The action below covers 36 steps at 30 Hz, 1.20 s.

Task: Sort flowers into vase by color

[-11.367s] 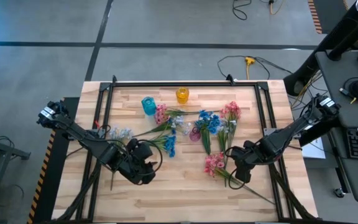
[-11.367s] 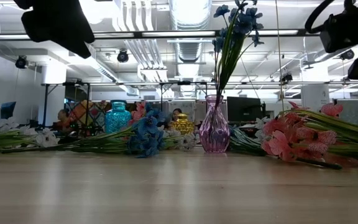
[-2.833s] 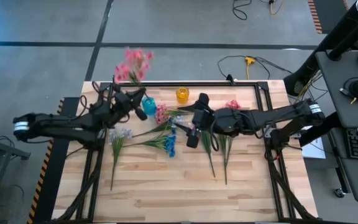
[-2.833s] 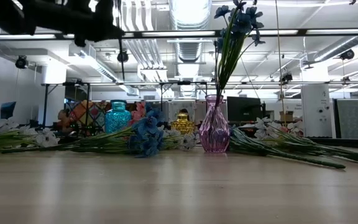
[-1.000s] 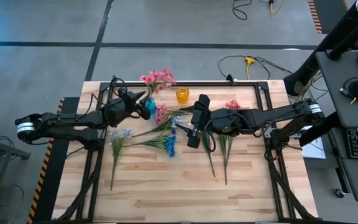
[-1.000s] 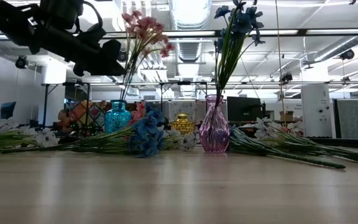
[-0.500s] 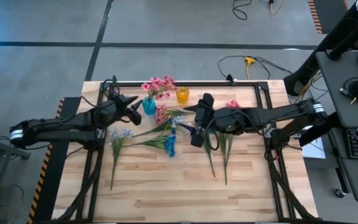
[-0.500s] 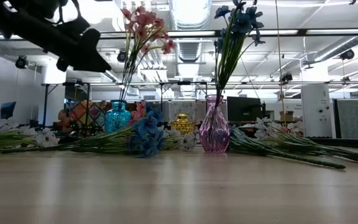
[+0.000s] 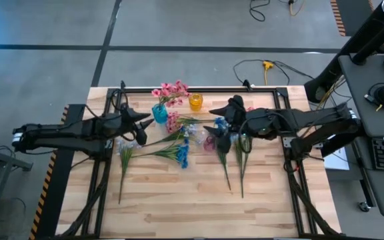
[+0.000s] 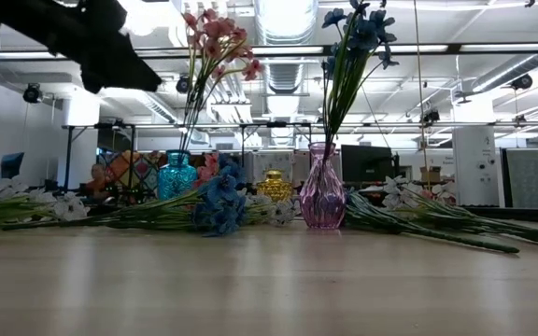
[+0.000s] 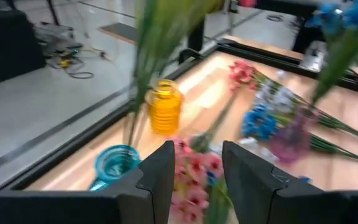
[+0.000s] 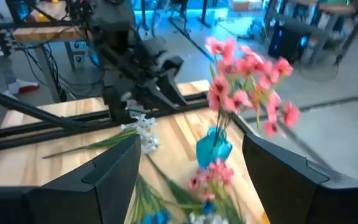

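Note:
A pink spray [image 9: 170, 91] stands with its stem in the blue vase [image 9: 159, 113]; the low view shows it upright [image 10: 215, 45]. A blue spray [image 10: 356, 28] stands in the purple vase [image 10: 322, 198]. The yellow vase [image 9: 195, 101] holds nothing. Loose sprays lie flat on the table: white-lavender [image 9: 127, 143], blue [image 9: 181, 155], pink [image 9: 173, 122] and another pink [image 9: 249, 112]. My left gripper [image 9: 139, 124] hovers open just left of the blue vase [image 11: 117, 163]. My right gripper [image 9: 219, 131] hovers open over the purple vase and looks toward the blue vase [image 12: 214, 148].
Long green stems [image 9: 227, 170] stretch toward the near edge right of centre. A black frame rail [image 9: 199, 89] runs along the far edge, close behind the vases. Bare wood [image 9: 179, 200] fills the near half of the table.
My left gripper has drawn back from the pink spray, toward the table's left and near side, leaving the spray standing in the blue vase. The spray has settled a little lower and more upright. My right gripper has shifted toward the right and turned.

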### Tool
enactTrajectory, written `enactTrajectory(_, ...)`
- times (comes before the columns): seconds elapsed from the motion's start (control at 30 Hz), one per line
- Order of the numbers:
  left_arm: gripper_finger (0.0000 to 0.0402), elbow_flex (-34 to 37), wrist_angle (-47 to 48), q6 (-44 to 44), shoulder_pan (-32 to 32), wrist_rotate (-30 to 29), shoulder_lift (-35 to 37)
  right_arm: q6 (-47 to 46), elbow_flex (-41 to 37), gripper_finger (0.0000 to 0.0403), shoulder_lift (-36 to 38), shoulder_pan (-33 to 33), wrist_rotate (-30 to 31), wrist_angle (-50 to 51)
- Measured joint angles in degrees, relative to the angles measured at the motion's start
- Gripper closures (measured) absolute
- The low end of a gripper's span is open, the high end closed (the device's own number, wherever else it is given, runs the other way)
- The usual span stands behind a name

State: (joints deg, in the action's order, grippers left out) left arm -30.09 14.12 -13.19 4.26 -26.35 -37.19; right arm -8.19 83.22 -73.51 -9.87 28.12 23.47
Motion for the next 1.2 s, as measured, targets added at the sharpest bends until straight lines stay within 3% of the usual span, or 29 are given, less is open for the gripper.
enactTrajectory(0.17,0.0283,-3.7,6.1,-2.6,-6.0,-0.1,0.0,-9.5,0.0,0.0129,3.8,-1.2,1.6,10.0)
enactTrajectory(0.3,0.0283,-6.4,11.0,-5.1,-10.2,-0.1,-0.1,-17.6,0.1,0.0131,6.2,-3.5,8.6,17.2)
enactTrajectory(0.37,0.0283,-7.9,13.1,-6.3,-12.1,-0.2,-0.1,-21.9,0.1,0.0135,6.6,-4.3,9.3,21.0)
enactTrajectory(0.6,0.0283,-11.2,13.9,-7.1,-19.6,-0.2,-0.8,-35.7,0.1,0.0155,7.3,-8.5,7.0,30.6)
enactTrajectory(0.8,0.0283,-11.7,13.9,-11.4,-25.1,-0.3,-2.4,-48.1,0.1,0.0167,5.8,-12.0,-2.1,37.1)
enactTrajectory(0.97,0.0283,-9.9,13.8,-15.7,-30.2,-1.8,-4.6,-59.8,0.1,0.0167,2.1,-16.7,-8.1,45.4)
enactTrajectory(1.2,0.0283,-9.3,13.5,-21.5,-39.2,-4.5,-9.9,-67.1,0.0,0.0166,-6.6,-22.6,-8.7,52.2)
